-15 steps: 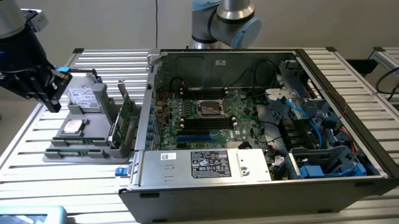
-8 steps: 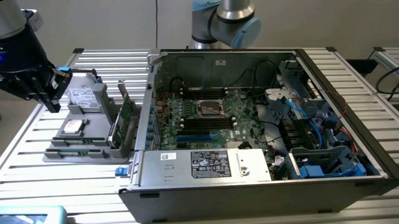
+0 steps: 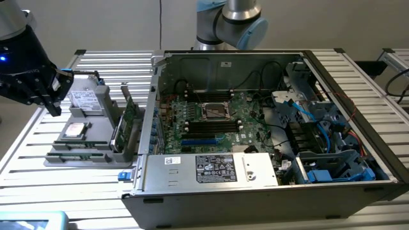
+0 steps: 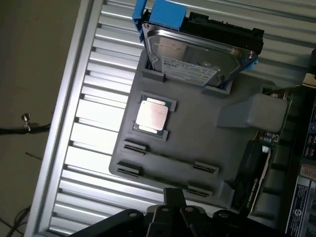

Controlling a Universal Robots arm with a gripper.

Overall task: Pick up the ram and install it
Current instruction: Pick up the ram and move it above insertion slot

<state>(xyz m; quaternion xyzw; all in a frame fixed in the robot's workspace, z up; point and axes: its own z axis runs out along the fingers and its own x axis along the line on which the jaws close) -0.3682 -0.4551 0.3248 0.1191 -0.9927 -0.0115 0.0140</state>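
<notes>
The gripper (image 3: 52, 106) hangs closed and empty above the gray tray (image 3: 64, 162) at the desk's (image 3: 96, 191) edge on the exterior view's left. The ram (image 3: 80, 143) sits edgewise in its clips there (propped, likely, for an easy pinch).

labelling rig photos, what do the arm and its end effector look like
The arm is built of round silver-grey segments with light blue joint caps. The end effector is bulky and black, with slim dark fingers and a small blue light glowing on its body.
</notes>
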